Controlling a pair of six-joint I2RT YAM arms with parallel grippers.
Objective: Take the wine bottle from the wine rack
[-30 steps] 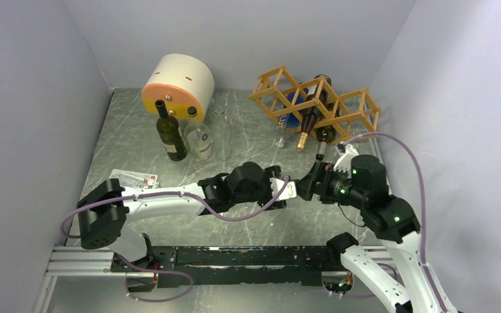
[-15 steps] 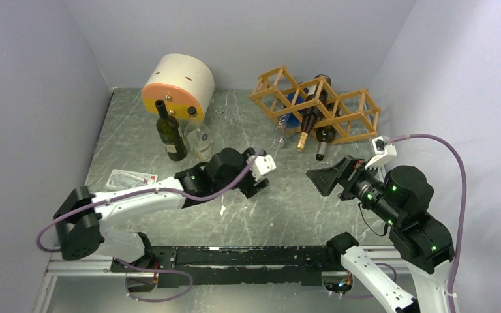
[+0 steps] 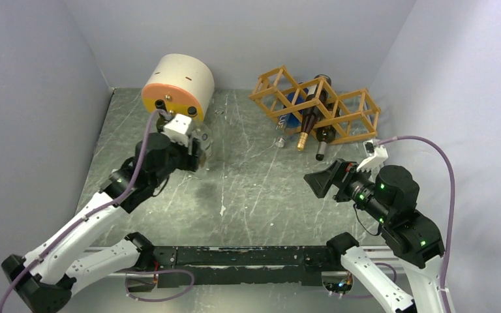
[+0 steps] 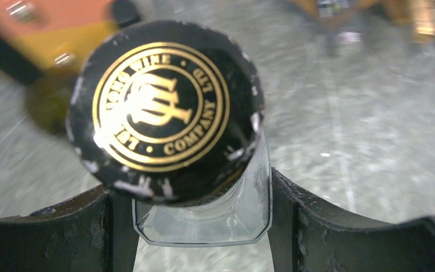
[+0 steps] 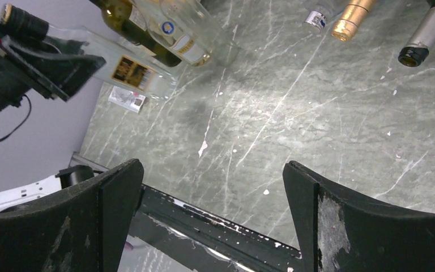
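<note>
Far left, near the cream and orange cylinder (image 3: 177, 81), the left gripper (image 4: 195, 226) is clamping a clear glass bottle (image 4: 204, 224) just below its black, gold-printed cap (image 4: 161, 107). The right wrist view is showing this bottle tilted, close to a dark green bottle (image 5: 119, 16). Whether its base is resting on the marbled tabletop (image 3: 254, 189) cannot be told.

Far right, the wine rack (image 3: 355, 104) is holding three bottles: a blue-labelled bottle (image 3: 291, 119), a gold-foiled bottle (image 3: 310, 117) and a dark-necked bottle (image 3: 321, 147). Which of them is the task's wine bottle cannot be told. All three are lying with their long axes slanting out of the diamond cells, necks pointing down toward the near edge.

On the near side of the rack, the right gripper (image 3: 319, 181) is hovering above the tabletop, jaws spread wide and holding nothing. It is much the nearer gripper. The necks are lying ahead of its fingers (image 5: 340, 221) and off to their right, at the upper right of its wrist view. A withdrawal would probably have to run along the neck axis, toward the near edge.
</note>
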